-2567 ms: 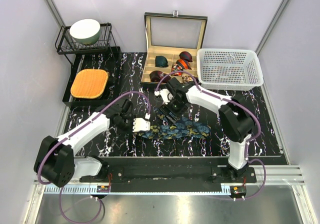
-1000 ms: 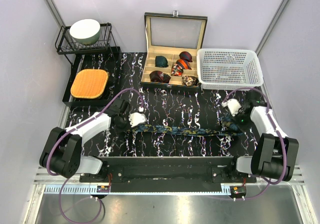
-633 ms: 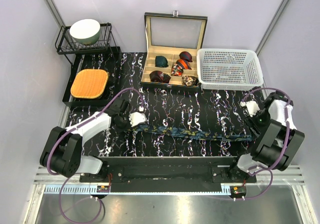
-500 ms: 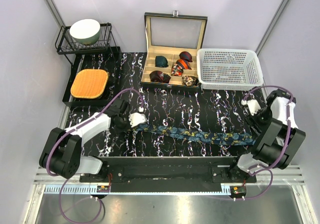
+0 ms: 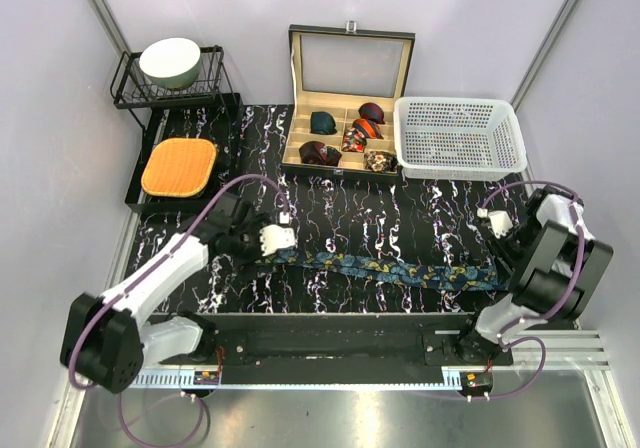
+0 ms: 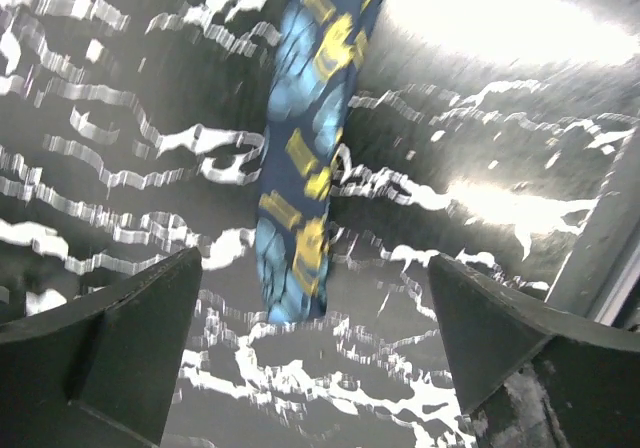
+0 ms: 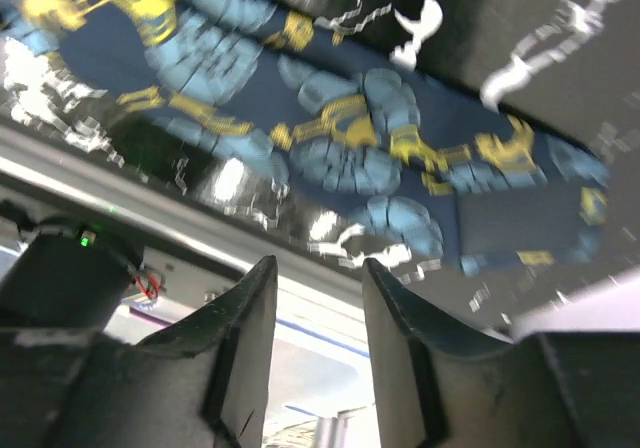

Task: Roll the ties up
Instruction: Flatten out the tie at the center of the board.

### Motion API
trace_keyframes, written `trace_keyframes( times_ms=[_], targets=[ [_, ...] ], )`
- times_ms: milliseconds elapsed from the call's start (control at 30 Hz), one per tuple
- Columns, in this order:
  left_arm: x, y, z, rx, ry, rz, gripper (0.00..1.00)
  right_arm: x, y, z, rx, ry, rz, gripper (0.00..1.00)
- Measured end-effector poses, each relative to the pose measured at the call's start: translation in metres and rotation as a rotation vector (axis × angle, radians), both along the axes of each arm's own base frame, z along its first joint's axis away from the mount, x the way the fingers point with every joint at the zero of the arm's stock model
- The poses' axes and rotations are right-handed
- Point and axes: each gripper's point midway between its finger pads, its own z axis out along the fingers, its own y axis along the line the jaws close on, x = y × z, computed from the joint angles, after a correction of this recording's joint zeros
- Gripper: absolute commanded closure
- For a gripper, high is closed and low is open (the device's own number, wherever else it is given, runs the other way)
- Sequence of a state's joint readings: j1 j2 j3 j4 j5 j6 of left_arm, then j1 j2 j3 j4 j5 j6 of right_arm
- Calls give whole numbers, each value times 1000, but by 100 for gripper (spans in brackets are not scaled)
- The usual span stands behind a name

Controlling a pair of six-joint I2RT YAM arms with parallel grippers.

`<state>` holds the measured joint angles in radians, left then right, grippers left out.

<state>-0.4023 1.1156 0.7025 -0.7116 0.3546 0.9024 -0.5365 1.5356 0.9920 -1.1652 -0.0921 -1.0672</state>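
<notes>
Tie (image 5: 390,268): flat fabric strip w/ pattern

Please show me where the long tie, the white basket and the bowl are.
long tie (image 5: 390,268): top view, its middle stretch.
white basket (image 5: 460,168): top view, its near wall.
bowl (image 5: 170,59): top view, the centre of its inside.

The long flat fabric necktie (image 5: 390,268) is dark navy with teal-blue blotches and gold-yellow marks. The black tabletop (image 5: 400,208) carries white marble veining. Further back sit a dark green coiled tie (image 5: 322,122), a maroon coiled tie (image 5: 372,111) and a red-orange coiled tie (image 5: 368,128).
</notes>
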Motion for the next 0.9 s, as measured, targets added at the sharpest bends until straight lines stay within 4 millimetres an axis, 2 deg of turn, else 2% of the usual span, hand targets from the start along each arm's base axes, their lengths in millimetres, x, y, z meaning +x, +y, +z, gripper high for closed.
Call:
trace_keyframes(
  times_ms=[67, 233, 267, 333, 400, 533, 600, 733, 800, 900],
  targets=[
    [0, -9, -3, -1, 21, -35, 1, -1, 1, -14, 15, 36, -19, 58],
    [-8, -20, -36, 61, 138, -93, 15, 8, -4, -38, 13, 52, -65, 63],
    [-10, -20, -43, 78, 162, -100, 19, 12, -6, -42, 7, 52, -76, 64],
    [-7, -22, -51, 105, 187, -108, 34, 13, -8, -44, -4, 73, -98, 68],
    [4, -25, -54, 128, 181, -113, 48, 17, -11, -44, -19, 90, -124, 73],
    [24, -28, -56, 154, 139, -105, 64, 19, -17, -47, -51, 139, -159, 80],
    [28, -27, -56, 166, 119, -106, 66, 20, -19, -47, -63, 161, -177, 82],
    [32, -25, -57, 186, 92, -114, 76, 26, -23, -47, -75, 188, -224, 85],
    [34, -25, -56, 187, 84, -109, 76, 33, -26, -47, -83, 181, -244, 87],
    [34, -24, -54, 181, 72, -97, 67, 42, -33, -46, -105, 157, -263, 91]
  ],
)
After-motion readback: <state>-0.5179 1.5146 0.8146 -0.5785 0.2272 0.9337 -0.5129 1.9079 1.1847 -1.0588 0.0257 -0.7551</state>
